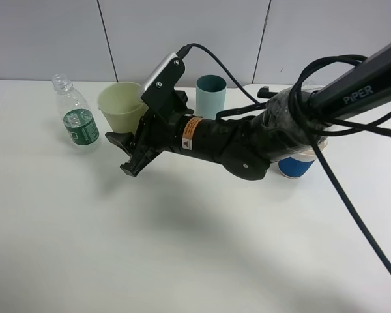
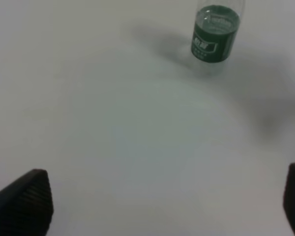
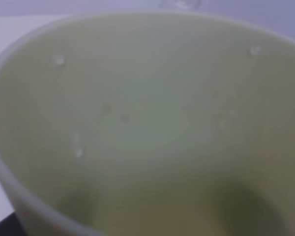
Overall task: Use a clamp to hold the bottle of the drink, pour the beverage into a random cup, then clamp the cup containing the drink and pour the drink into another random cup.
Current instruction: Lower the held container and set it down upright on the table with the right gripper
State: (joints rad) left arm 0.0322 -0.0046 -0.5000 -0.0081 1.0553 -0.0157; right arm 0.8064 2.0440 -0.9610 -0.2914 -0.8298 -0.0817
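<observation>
The right gripper (image 1: 131,151) is pressed together on the tumbler's wall, low over the surface (image 1: 182,248). The pale yellow-green tumbler (image 1: 120,106) is held up in it, droplets on its inner wall (image 3: 78,152). Farther out stands the bottle (image 1: 75,114); the teal cup (image 1: 211,95) stands behind the arm. The left gripper's fingers (image 2: 24,199) are spread, the bottle (image 2: 215,32) well ahead.

Robot lab, bare white table (image 1: 182,261), grey panelled wall (image 1: 182,32)

bottle (image 1: 76,117) left of tumbler (image 1: 122,106), teal cup (image 1: 211,95) right, both on table (image 1: 150,248), tumbler held above it
</observation>
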